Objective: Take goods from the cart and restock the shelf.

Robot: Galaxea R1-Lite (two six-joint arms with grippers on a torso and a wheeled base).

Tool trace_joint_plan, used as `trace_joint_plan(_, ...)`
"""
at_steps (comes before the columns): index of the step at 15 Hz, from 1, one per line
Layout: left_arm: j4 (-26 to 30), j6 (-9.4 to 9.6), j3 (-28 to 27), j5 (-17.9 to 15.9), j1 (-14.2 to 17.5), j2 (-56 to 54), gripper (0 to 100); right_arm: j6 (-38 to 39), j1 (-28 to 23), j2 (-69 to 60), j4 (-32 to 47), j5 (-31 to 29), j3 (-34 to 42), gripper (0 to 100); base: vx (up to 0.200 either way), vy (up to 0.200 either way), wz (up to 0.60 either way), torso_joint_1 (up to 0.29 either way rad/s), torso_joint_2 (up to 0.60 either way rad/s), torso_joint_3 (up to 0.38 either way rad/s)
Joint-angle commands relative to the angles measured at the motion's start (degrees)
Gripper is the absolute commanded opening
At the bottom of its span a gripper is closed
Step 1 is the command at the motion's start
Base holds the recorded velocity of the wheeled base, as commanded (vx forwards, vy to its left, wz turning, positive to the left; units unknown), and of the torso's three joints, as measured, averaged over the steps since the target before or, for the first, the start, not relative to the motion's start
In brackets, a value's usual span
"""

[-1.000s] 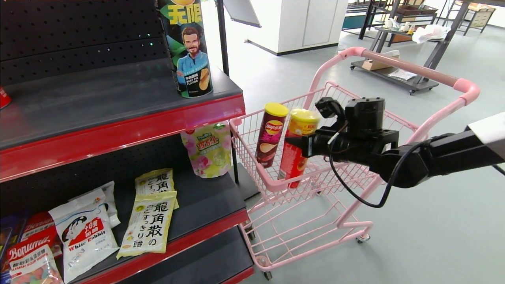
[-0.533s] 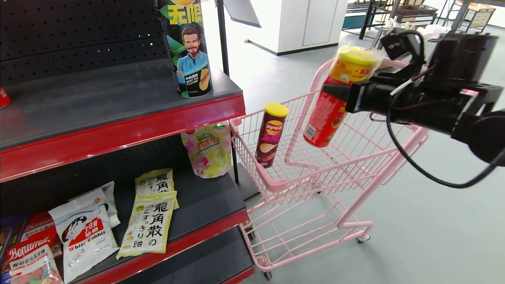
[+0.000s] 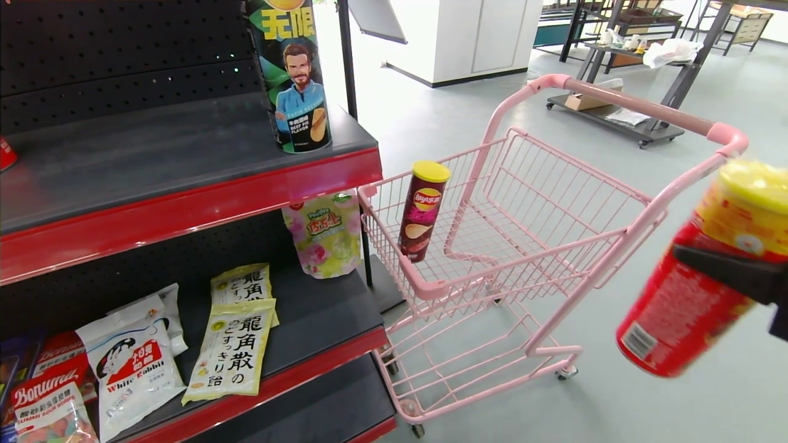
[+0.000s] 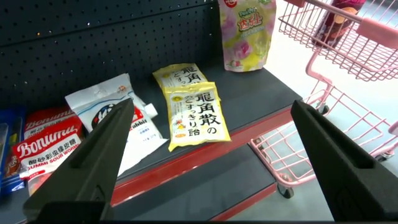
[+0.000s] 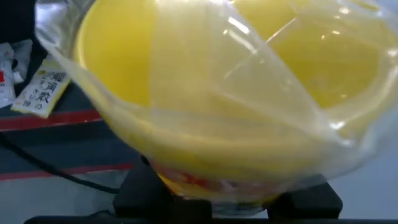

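A red chip can [image 3: 689,289] with a yellow lid hangs tilted in the air to the right of the pink cart [image 3: 425,286], outside its basket. My right gripper [image 3: 742,274] is shut on it at mid-height. The can's yellow lid [image 5: 236,93] sits very close in the right wrist view, above the black fingers [image 5: 140,196]. A maroon chip can [image 3: 423,209] stands in the cart's near left corner. My left gripper [image 4: 208,165] is open in front of the lower shelf [image 4: 261,99], nothing between its fingers [image 4: 87,165].
A tall black-and-green can [image 3: 295,80] stands at the right end of the upper shelf [image 3: 154,154]. Yellow packets [image 3: 237,344], a white bag [image 3: 132,369] and a pink-green pouch [image 3: 323,231] occupy the lower shelf. Racks and tables stand in the room behind.
My right gripper lifted the red can up out of the cart, then swung it right and down, clear of the basket. The maroon can stayed put.
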Motion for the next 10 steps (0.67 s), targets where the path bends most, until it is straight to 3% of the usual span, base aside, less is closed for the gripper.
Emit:
trace_joint_plan(1,-0.1,0.06,0.0,-0.1,0.0,0.2,100,-1.0,-3.7,-12.9,4.6,-1.0,5.7,0,0.000,0.000,0.00,0.000,0.00,0.000)
trace_joint_plan(4,-0.1,0.06,0.0,-0.1,0.0,0.1,100,-1.8,-3.9,-12.2,4.6,-0.5,4.2,0,0.000,0.000,0.00,0.000,0.00,0.000)
trace_joint_plan(8,-0.1,0.06,0.0,-0.1,0.0,0.0,100,-4.5,-2.9,-11.8,4.7,9.6,3.9,0,0.000,0.000,0.00,0.000,0.00,0.000)
trace_joint_plan(10,-0.1,0.06,0.0,-0.1,0.0,0.0,100,-5.2,-2.9,-9.8,4.2,11.3,3.7,0,0.000,0.000,0.00,0.073,-0.27,-0.188)
